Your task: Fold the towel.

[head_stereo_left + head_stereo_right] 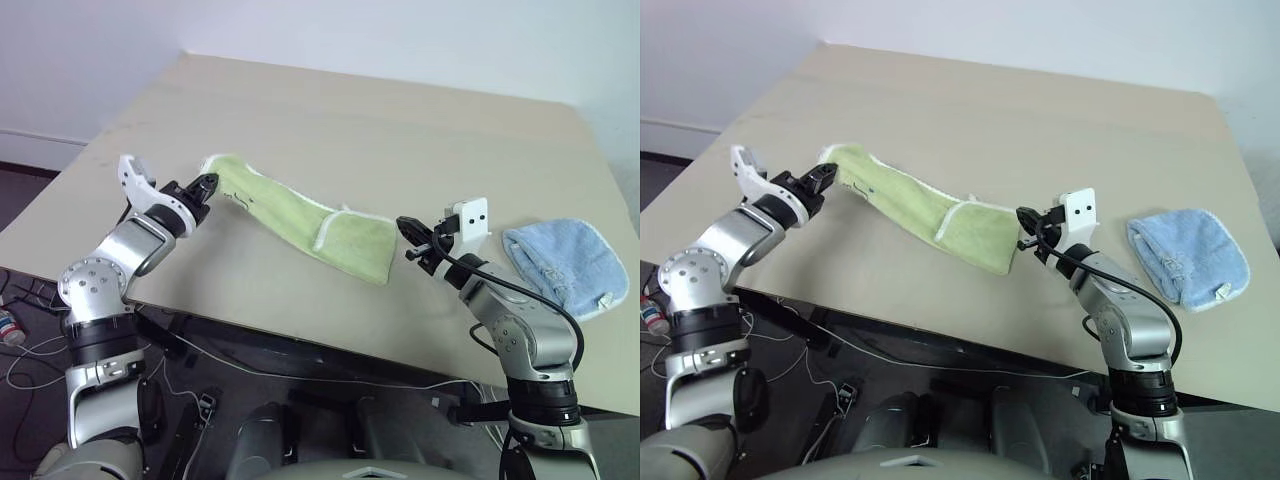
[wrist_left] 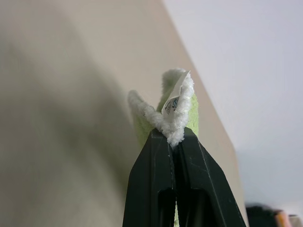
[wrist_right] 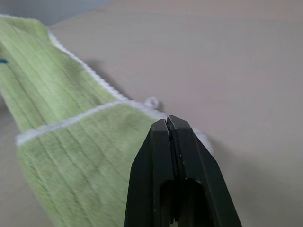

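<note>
Stretching between the two arms, the towel point(image 1: 300, 215) forms a long yellow-green band, its left end lifted above the tan table point(image 1: 400, 120) and its right part lying on it. At its far-left end the left gripper point(image 1: 207, 186) has its black fingers pinched tight on a bunched corner; the left wrist view shows what the head views cannot, the white stitched edging and a small white tag point(image 2: 171, 101) squeezed right at the fingertips. Over on the other side, the right gripper point(image 1: 412, 240) sits at the towel's opposite end with its fingers pressed fully together. It is not gripping that end; the right wrist view shows the closed tips just over the edge of the cloth. That same wrist view does give a close look at the white hem crossing the fabric. Well apart, off beyond the right arm, a light blue towel point(image 1: 565, 265) lies crumpled on the table.
</note>
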Robot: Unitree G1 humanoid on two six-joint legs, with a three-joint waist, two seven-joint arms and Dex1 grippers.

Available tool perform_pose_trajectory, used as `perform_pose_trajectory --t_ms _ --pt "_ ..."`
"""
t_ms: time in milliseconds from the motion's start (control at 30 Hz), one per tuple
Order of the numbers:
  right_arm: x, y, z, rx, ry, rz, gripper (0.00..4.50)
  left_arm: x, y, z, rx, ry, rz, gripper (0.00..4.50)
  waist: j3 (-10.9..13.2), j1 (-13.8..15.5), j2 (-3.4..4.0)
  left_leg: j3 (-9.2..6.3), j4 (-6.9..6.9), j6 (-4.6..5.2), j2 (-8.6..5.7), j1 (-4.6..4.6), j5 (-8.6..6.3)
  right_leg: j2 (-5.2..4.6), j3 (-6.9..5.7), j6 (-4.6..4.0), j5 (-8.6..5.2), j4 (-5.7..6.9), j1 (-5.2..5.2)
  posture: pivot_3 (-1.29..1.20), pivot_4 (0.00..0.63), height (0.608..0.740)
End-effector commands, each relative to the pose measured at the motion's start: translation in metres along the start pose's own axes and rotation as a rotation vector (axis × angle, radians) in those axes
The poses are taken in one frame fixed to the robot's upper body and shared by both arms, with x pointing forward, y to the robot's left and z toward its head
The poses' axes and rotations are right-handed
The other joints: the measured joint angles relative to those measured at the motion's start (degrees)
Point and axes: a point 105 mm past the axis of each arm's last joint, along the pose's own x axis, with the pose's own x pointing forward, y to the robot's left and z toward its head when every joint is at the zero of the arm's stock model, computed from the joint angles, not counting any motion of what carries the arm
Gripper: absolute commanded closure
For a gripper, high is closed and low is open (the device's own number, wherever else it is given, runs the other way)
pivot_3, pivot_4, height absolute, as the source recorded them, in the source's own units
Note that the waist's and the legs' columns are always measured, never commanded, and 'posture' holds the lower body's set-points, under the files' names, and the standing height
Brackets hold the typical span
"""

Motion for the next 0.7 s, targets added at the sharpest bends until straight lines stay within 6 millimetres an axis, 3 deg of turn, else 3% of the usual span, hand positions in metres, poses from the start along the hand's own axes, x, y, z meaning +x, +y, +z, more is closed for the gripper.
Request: perform_pose_trajectory --t_ms 33,200,400,567,700 --pt "-0.004 -0.013 0.019 -0.038 -0.065 -0.047 4.5 0.013 -0.052 -0.006 0.232 0.06 -0.215 4.48 0.0 0.04 0.0 0.0 0.0 -0.01 -0.02 -0.02 0.0 -0.02 -0.01 0.0 0.0 -0.01 -0.02 0.0 0.15 0.722" --pt "-0.012 -0.031 0.019 -0.032 -0.071 -0.129 4.5 0.034 -0.112 -0.064 0.457 0.23 -0.49 4.48 0.0 -0.12 0.02 0.03 -0.05 -0.01 -0.1 -0.03 0.01 -0.14 -0.02 0.0 0.0 -0.04 -0.03 0.0 0.15 0.722" --pt "-0.023 -0.04 0.021 -0.034 -0.085 -0.194 4.5 0.042 -0.145 -0.141 0.703 0.426 -0.686 4.48 0.03 -0.32 0.07 0.04 -0.05 0.04 -0.14 -0.04 0.01 -0.17 0.0 0.01 0.0 -0.01 -0.05 0.0 0.15 0.722" --pt "-0.031 -0.042 0.021 -0.035 -0.092 -0.227 4.5 0.039 -0.147 -0.18 0.754 0.542 -0.756 4.48 0.07 -0.42 0.14 0.03 -0.03 0.35 -0.13 -0.04 -0.11 -0.15 0.01 0.04 0.0 0.02 -0.06 0.0 0.15 0.722" --pt "-0.034 -0.043 0.022 -0.037 -0.099 -0.24 4.5 0.039 -0.141 -0.186 0.72 0.567 -0.746 3.54 0.08 -0.42 0.14 0.01 0.01 0.4 -0.13 -0.04 -0.09 -0.09 0.02 0.09 0.01 0.08 -0.06 0.0 0.15 0.722"
